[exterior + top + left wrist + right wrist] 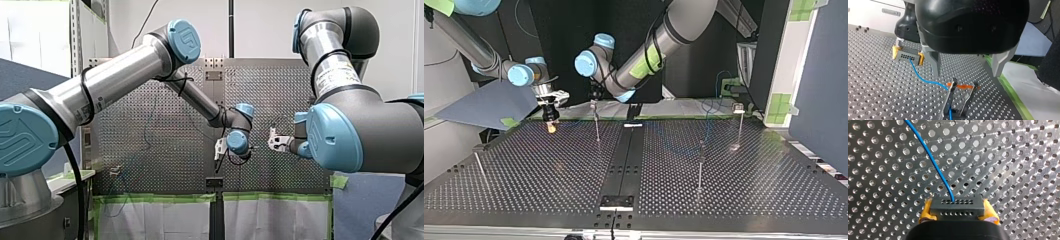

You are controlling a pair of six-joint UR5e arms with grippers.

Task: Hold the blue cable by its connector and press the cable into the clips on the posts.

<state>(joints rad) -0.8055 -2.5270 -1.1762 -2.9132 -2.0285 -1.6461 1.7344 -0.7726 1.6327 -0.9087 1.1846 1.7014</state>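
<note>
My right gripper [957,208] pinches the dark connector [956,203] between its yellow pads [926,212], over the perforated bench [1010,170]. The blue cable [933,161] curves away from the connector and reaches the top of a post [951,93]. My left gripper [966,74] hangs just above that post, its metal fingers spread and holding nothing.

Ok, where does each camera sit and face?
Front: behind and above the arms, facing over the perforated table; my left arm left, my right arm right.
Top: across the table, facing the arms; sides crossed.
Left wrist: on that arm, looking past my left pincer, open, at a clip post.
Right wrist: on that arm, looking along my right pincer, shut on the connector.
Shared: both wrist views show connector and blue cable.
</note>
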